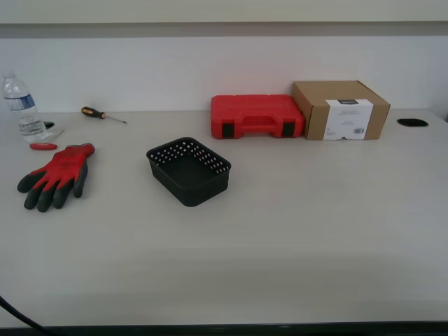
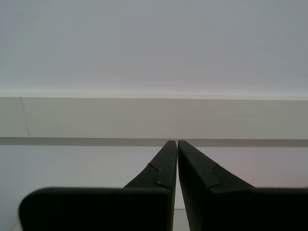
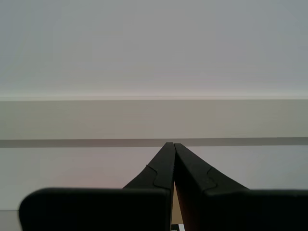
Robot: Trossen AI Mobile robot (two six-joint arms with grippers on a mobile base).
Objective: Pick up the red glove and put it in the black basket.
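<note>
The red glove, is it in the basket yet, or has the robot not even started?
Not started. The red glove lies flat on the table, apart from the empty black basket. My first gripper and my second gripper are shut, holding nothing, facing the wall. Reaching, grabbing and dropping it in are all left.

My first pincer and my second pincer each face the wall, with nothing between their tips. Neither shows in the exterior view, so places relative to them cannot be told. On the tabletop, the glove lies at the exterior view's left and the basket to its right, apart. A small tool lies just behind the glove, with the bottle and the screwdriver further back. Behind the basket, by the wall, the case touches the box on its right.
</note>
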